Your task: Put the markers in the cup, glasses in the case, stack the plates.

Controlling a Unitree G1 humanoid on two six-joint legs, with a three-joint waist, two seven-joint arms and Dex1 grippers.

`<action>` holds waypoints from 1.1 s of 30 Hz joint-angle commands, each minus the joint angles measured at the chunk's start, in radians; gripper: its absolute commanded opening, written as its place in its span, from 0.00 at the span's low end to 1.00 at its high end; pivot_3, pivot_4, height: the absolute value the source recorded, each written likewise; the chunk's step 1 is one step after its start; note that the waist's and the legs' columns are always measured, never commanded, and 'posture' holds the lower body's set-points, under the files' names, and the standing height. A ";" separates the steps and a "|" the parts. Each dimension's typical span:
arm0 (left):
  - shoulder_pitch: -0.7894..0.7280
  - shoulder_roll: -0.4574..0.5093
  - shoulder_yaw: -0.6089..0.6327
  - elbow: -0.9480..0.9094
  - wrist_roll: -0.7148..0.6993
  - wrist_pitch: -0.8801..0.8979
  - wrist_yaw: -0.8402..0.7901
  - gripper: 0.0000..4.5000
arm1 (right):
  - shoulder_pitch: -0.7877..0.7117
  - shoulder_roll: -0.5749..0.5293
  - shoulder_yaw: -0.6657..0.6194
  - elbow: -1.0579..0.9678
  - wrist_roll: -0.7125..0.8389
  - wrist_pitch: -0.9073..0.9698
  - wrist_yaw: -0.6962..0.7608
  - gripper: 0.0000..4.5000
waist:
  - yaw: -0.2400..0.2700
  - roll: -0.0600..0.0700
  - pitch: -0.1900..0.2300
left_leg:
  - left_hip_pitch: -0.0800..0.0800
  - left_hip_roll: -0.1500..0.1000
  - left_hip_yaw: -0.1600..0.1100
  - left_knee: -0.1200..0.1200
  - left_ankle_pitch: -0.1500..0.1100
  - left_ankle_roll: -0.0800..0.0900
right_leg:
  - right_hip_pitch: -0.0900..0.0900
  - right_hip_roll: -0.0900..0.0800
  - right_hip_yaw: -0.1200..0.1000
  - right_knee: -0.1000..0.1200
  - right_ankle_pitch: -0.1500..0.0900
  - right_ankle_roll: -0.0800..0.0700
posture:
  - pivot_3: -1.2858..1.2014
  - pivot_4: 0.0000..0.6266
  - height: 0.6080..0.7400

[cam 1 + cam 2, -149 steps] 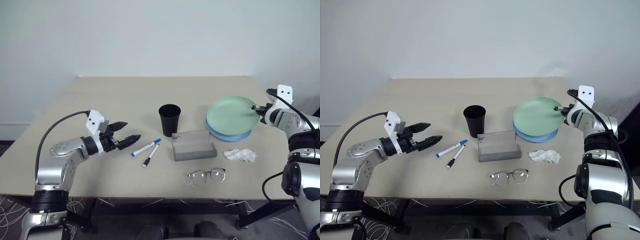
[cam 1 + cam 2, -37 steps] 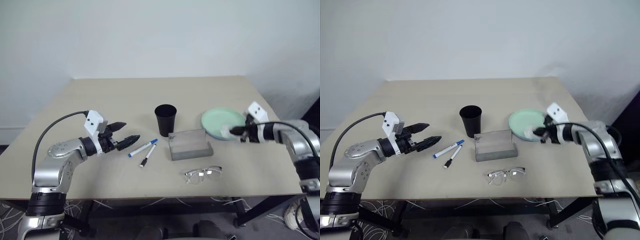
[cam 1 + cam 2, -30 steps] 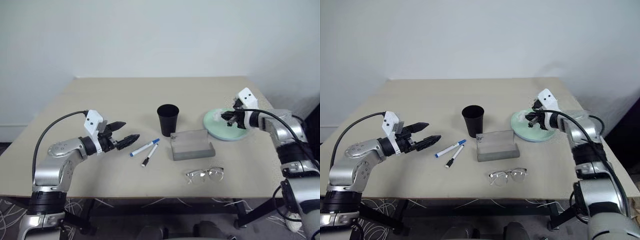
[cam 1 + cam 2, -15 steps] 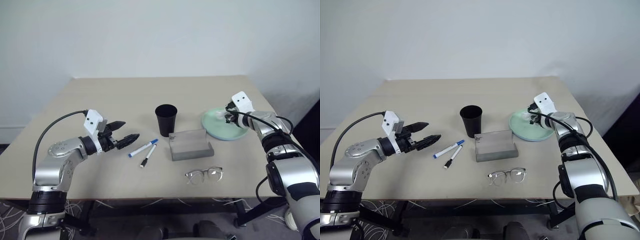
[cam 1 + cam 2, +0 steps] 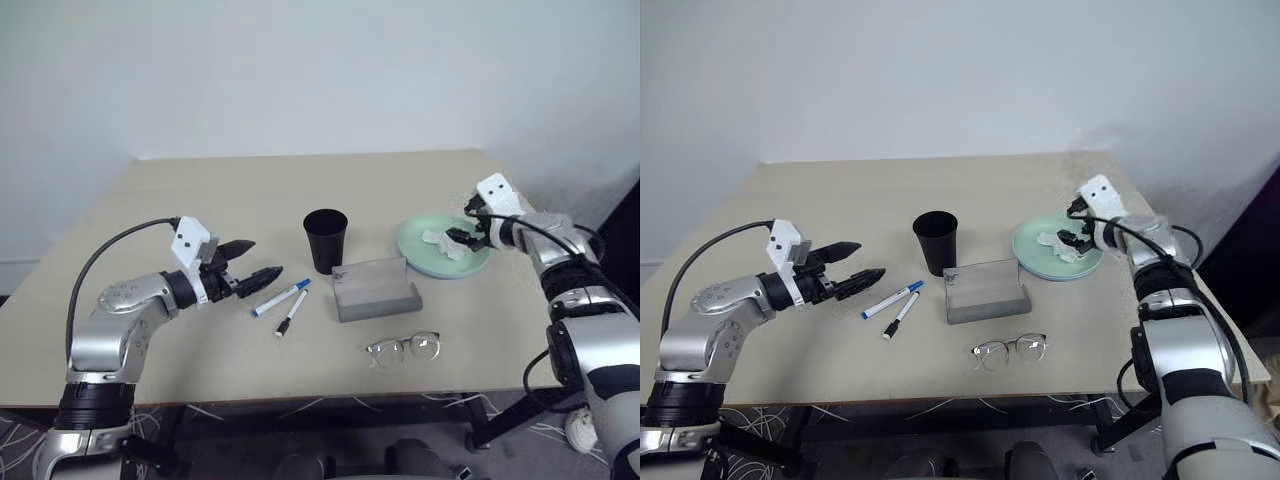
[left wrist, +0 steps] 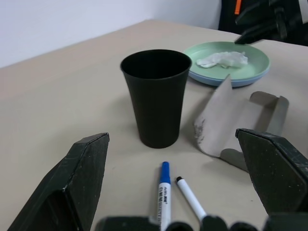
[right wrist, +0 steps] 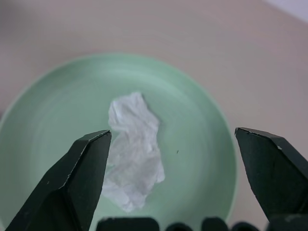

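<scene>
The pale mint green plate (image 5: 420,243) lies on the light blue plate (image 6: 211,80) at the table's right. A crumpled white tissue (image 5: 443,244) rests on the green plate. My right gripper (image 5: 461,237) hovers open just over the tissue, empty. The black cup (image 5: 325,239) stands upright mid-table. Left of the open grey case (image 5: 375,291) lie the blue-capped marker (image 5: 279,298) and the black-capped marker (image 5: 290,312). The glasses (image 5: 403,348) lie near the front edge. My left gripper (image 5: 264,257) is open and empty, just left of the markers.
The table's right edge (image 5: 520,215) runs close beside the plates. Bare tabletop (image 5: 220,200) spreads behind and left of the cup. The case lid (image 6: 219,115) stands tilted up toward the cup.
My right gripper has opened and let go of the white tissue, which now lies on the green plate; the hand drew back slightly to the right. The left arm has stayed put.
</scene>
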 commanded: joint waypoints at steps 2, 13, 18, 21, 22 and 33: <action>-0.034 -0.016 -0.038 -0.077 0.009 0.006 0.016 1.00 | 0.045 -0.069 -0.030 -0.222 0.074 0.056 0.183 1.00 | 0.003 0.000 0.000 | 0.000 0.000 0.000 0.000 0.000 0.000 | 0.001 0.000 -0.001 0.000 0.000 0.000 | 0.52 0.00 0.94; -0.186 -0.087 -0.303 -0.199 0.152 0.196 0.143 1.00 | 0.238 -0.297 -0.079 -0.655 0.290 0.163 0.591 1.00 | 0.014 0.000 0.000 | -0.001 0.002 0.001 0.005 0.000 0.000 | 0.003 0.000 -0.003 0.000 0.001 0.003 | 0.52 0.00 0.94; -0.339 -0.114 -0.448 -0.178 0.206 0.322 0.132 1.00 | 0.231 -0.292 -0.069 -0.654 0.284 0.163 0.577 1.00 | 0.015 -0.001 0.001 | -0.001 0.004 0.003 0.007 0.000 0.000 | 0.002 0.000 -0.004 0.000 0.000 0.002 | 0.52 0.00 0.94; -0.419 -0.127 -0.527 -0.153 0.243 0.354 0.112 1.00 | 0.228 -0.289 -0.062 -0.655 0.283 0.162 0.579 1.00 | 0.020 -0.001 0.001 | -0.002 0.003 0.002 0.007 0.000 0.001 | 0.003 0.000 -0.004 -0.001 0.001 0.003 | 0.52 0.00 0.94; -0.444 -0.131 -0.553 -0.142 0.255 0.355 0.099 1.00 | 0.229 -0.290 -0.060 -0.655 0.283 0.161 0.584 1.00 | 0.023 -0.001 0.001 | -0.002 0.003 0.002 0.007 0.000 0.001 | 0.003 0.000 -0.004 -0.001 0.001 0.003 | 0.52 0.00 0.94; -0.675 -0.245 -0.834 0.005 0.374 0.416 -0.028 1.00 | 0.306 -0.357 -0.074 -0.783 0.361 0.163 0.741 1.00 | 0.030 -0.001 0.001 | -0.004 0.001 0.002 0.007 -0.001 0.002 | 0.002 -0.001 -0.004 -0.002 0.000 0.006 | 0.52 0.00 0.94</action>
